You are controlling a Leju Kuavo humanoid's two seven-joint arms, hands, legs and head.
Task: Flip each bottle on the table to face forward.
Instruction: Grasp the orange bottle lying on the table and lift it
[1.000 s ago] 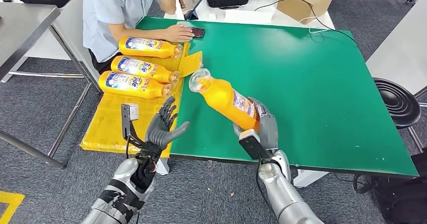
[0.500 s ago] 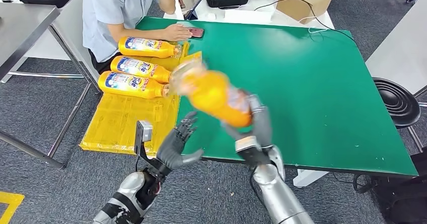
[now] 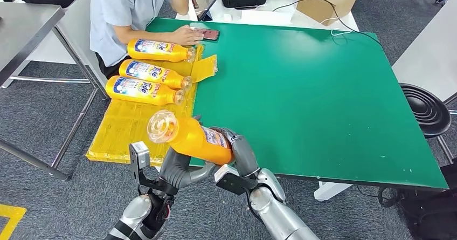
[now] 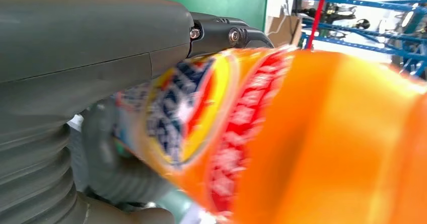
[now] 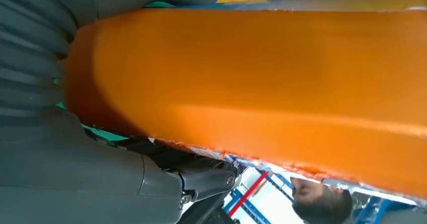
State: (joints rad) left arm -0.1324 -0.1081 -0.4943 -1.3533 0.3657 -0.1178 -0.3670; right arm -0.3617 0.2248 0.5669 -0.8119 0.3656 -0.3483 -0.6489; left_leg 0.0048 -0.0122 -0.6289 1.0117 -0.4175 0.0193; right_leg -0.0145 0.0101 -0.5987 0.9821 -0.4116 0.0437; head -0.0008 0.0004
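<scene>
— So, what do we see in the robot's hands?

— We see an orange bottle (image 3: 191, 136) up in the air, over the near edge of the green bench (image 3: 323, 89). Its clear cap end points to the robot's left and a bit up. Its label shows on the side by the right hand.

— Who has it?

— Our right hand (image 3: 240, 153) is wrapped tight around the bottom part of the bottle. In the right wrist view the orange side (image 5: 252, 83) lies right against the palm.

— And our left hand?

— The left hand (image 3: 175, 170) sits just under the bottle, with its thumb out to the side. In the left wrist view the label (image 4: 191, 108) is very close and blurry. That hand is open, not squeezing the bottle, just near it.

— Are there more bottles?

— Yes. Three more bottles (image 3: 148, 70) lie in a row on a yellow mat (image 3: 129, 127) at the left of the bench, labels up. A person (image 3: 124, 8) sits behind them with one hand on a phone (image 3: 207, 33).
</scene>
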